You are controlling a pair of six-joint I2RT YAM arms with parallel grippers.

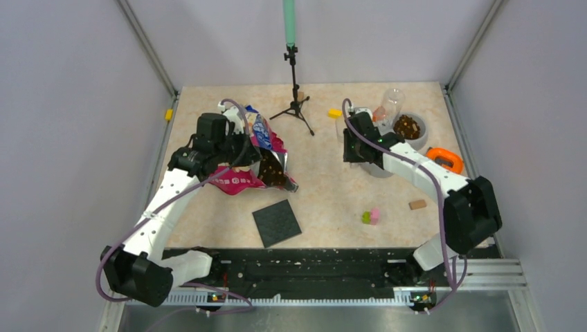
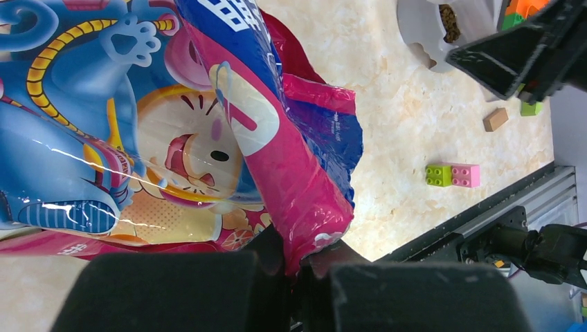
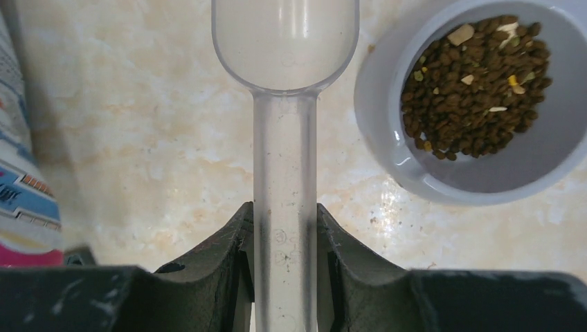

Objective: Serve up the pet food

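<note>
Left gripper (image 2: 299,266) clamped on pink-and-blue bag (image 2: 138,138) edge, right gripper (image 3: 285,238) clenched on clear scoop (image 3: 285,55) handle, pet food (image 3: 477,83) heaped in grey bowl (image 3: 387,155) just beside scoop head, well apart from bag.

On the beige marbled surface (image 1: 332,194) you see a black ridged square mat (image 1: 276,223) near the front edge. To its right, a green-and-pink block pair (image 1: 371,217) sits touching, with a brown block (image 1: 417,204) lying apart. A small tripod (image 1: 296,104) stands at the back, near a yellow block (image 1: 335,113).
</note>
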